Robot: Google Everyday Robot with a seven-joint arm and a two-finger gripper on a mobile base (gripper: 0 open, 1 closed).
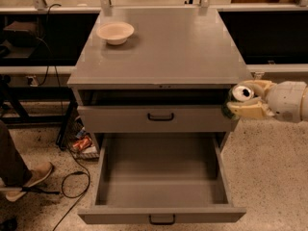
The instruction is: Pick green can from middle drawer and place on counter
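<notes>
My gripper (237, 103) is at the right side of the cabinet, about level with the counter's top, beyond the front right corner of the counter (183, 47). It is shut on the green can (227, 110), whose silver pull-tab top (242, 92) faces the camera between the cream fingers (248, 112). The can is in the air, about level with the counter's top. The middle drawer (163, 177) is pulled out wide and its deep grey tray is empty; its black handle (162, 220) shows at the bottom.
A cream bowl (115, 32) sits at the counter's back left. The upper drawer front (144, 119) with a black handle is slightly open. A person's shoe (30, 178), cables and an orange item (82, 143) lie on the floor at left.
</notes>
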